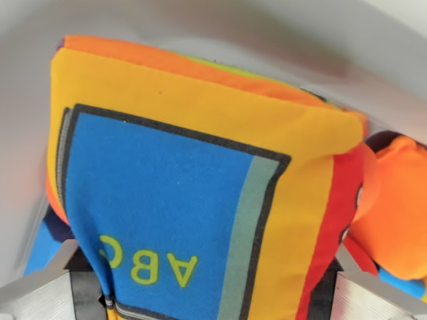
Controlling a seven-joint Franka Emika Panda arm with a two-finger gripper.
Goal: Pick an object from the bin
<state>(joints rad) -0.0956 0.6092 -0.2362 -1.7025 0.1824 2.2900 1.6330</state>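
A soft fabric cube fills most of the wrist view. It is yellow-orange with a blue panel reading "ABC" upside down, a grey-green stripe and a red edge. My gripper is at the bottom of the view, its metal fingers on either side of the cube's lower end, pressing into the cloth. The gripper looks shut on the cube. The grey bin wall lies behind it.
An orange stuffed toy sits against the cube at the wrist view's right. A blue piece shows at the lower left, under the cube. The pale bin walls rise at the top and left.
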